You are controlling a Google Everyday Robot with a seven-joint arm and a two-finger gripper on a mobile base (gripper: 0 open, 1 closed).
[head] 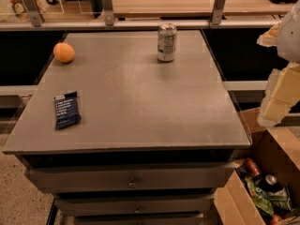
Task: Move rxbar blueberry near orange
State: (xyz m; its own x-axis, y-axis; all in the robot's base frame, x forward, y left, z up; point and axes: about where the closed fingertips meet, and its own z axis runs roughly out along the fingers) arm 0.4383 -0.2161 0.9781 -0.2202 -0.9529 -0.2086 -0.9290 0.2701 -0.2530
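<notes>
The rxbar blueberry [67,109] is a flat dark-blue wrapper with white text lines. It lies near the front left of the grey table top [140,97]. The orange [63,52] sits at the far left of the same top, straight beyond the bar and well apart from it. My gripper [277,95] hangs at the right edge of the view. It is beyond the table's right side, above the box, and far from both the bar and the orange. It holds nothing that I can see.
A silver drink can [166,42] stands upright at the back middle of the table. A cardboard box [262,182] with cans and packets sits on the floor at the right. A railing and glass panels [140,22] run behind the table. Drawers [131,179] are below the top.
</notes>
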